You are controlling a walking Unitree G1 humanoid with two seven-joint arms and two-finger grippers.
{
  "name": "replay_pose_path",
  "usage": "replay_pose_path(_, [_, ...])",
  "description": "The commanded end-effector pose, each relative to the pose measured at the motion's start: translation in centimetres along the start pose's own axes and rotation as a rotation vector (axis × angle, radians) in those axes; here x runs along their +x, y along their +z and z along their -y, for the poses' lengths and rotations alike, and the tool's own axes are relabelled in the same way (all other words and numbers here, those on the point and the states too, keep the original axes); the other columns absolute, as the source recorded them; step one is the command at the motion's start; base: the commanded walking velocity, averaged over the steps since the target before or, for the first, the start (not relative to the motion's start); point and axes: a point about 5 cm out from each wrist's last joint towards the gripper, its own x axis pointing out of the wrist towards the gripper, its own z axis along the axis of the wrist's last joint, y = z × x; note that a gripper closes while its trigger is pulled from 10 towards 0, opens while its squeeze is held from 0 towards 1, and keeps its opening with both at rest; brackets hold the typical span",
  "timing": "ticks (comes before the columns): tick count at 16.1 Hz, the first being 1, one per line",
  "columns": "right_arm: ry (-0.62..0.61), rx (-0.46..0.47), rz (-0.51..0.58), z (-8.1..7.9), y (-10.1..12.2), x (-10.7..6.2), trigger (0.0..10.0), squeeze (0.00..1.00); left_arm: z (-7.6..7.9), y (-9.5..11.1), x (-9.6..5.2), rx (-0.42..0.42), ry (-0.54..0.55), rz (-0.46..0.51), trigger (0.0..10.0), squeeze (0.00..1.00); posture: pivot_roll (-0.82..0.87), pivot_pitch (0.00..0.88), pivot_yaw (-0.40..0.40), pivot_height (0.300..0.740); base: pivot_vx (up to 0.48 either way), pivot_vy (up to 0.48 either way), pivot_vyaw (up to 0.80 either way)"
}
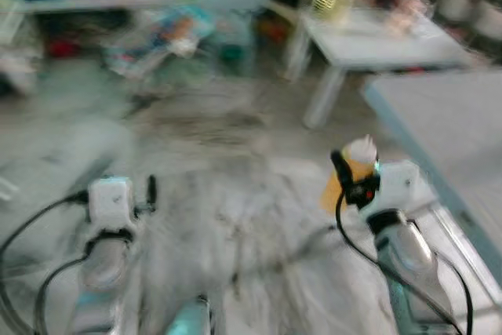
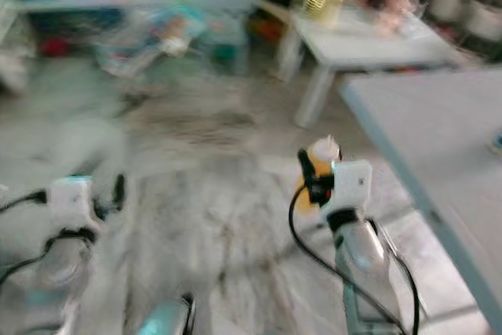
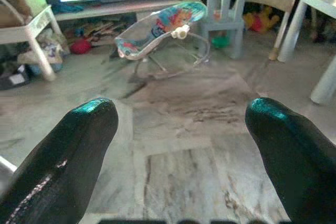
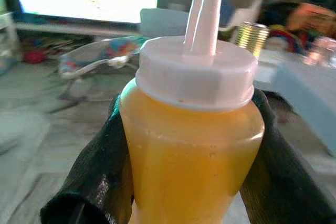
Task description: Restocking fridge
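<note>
A yellow plastic squeeze bottle with a white nozzle cap [image 4: 191, 129] is clamped upright between the closed-in fingers of the right gripper [image 1: 351, 172]; the left gripper [image 3: 181, 145] is spread wide and empty. While it is carried, the bottle is best kept upright and level. Open marbled floor [image 1: 235, 194] lies ahead; the grey table edge [image 1: 408, 147] close on the right should be given room.

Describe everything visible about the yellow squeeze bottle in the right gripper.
The squeeze bottle is translucent plastic full of yellow-orange sauce, with a white faceted screw cap and a slim white nozzle pointing up. It stands upright, clamped between the right gripper's black fingers, which press its two sides. It is carried in the air above the marbled floor.
</note>
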Motion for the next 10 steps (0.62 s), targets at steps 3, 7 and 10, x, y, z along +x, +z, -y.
replay_pose_path(3, [0.016, 0.095, 0.030, -1.8, 0.8, 1.7, 10.0, 0.00, -2.1, 0.7, -0.2, -0.007, 0.029, -0.011, 10.0, 0.00, 0.16, 0.078, -0.073, 0.740, 0.000, 0.000, 0.80])
replay_pose_path(7, [-0.048, 0.008, 0.130, 0.0, 2.9, 2.8, 10.0, 0.00, 1.1, 2.4, 1.8, 0.045, -0.199, 0.025, 10.0, 0.00, 0.12, 0.068, -0.008, 0.740, 0.000, 0.000, 0.80])
replay_pose_path(10, [-0.129, 0.020, 0.072, 0.9, 0.9, 0.9, 10.0, 0.00, 0.5, 1.1, 0.8, -0.042, -0.179, -0.050, 10.0, 0.00, 0.09, 0.082, 0.043, 0.740, 0.000, 0.000, 0.80])
